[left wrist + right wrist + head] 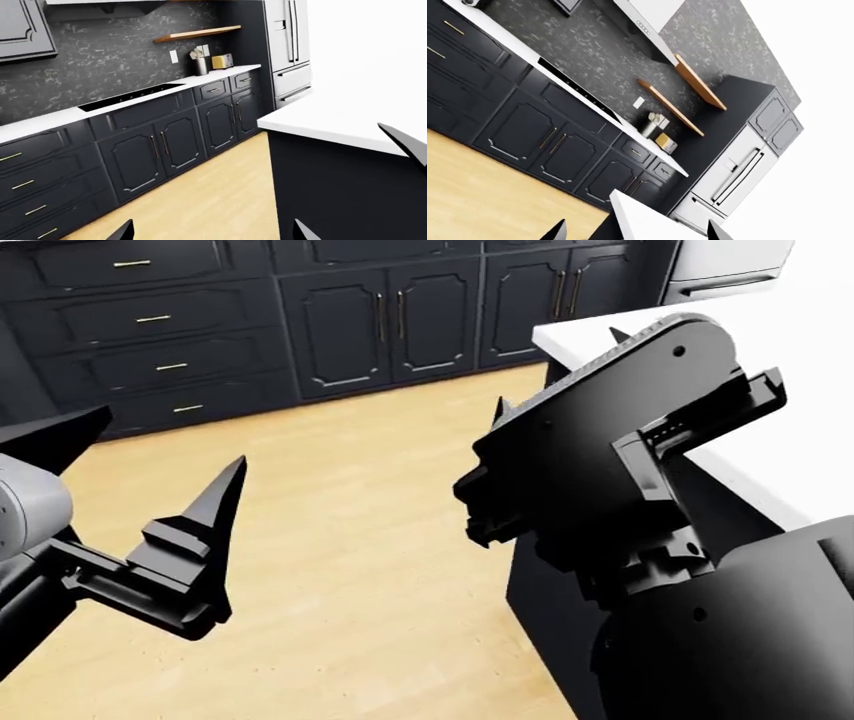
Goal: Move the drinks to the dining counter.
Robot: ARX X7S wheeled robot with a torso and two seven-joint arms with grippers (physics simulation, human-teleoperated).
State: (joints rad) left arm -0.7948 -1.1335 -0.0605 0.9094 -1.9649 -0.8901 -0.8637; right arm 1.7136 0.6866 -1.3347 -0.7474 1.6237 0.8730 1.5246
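- Facing a run of dark navy panelled base cabinets with brass handles (pixel 347 315) under a white worktop, well ahead of both grippers; light wood plank floor (pixel 360 570) lies between.
- White stone counter top over a plain flat black front panel (pixel 347 120): just beside and below the right arm; judged to be the dining counter. Its far corner shows in the left wrist view, well beyond the fingertips.
- Drinks: none in any view. Location cannot be told from here; judged not yet reached.
- Right gripper (pixel 561 375): largely hidden behind its own black housing in head view; right wrist view shows two tips spread apart, nothing between them.
- Left gripper (pixel 160 455): black pointed fingers wide apart, empty, hanging over bare floor.
- Handling, as judgement only: a tall glass wine bottle would be heavy, smooth and breakable, so grip the body below the shoulder; a small carton would be light and crushable, so light squeeze on its flat sides.
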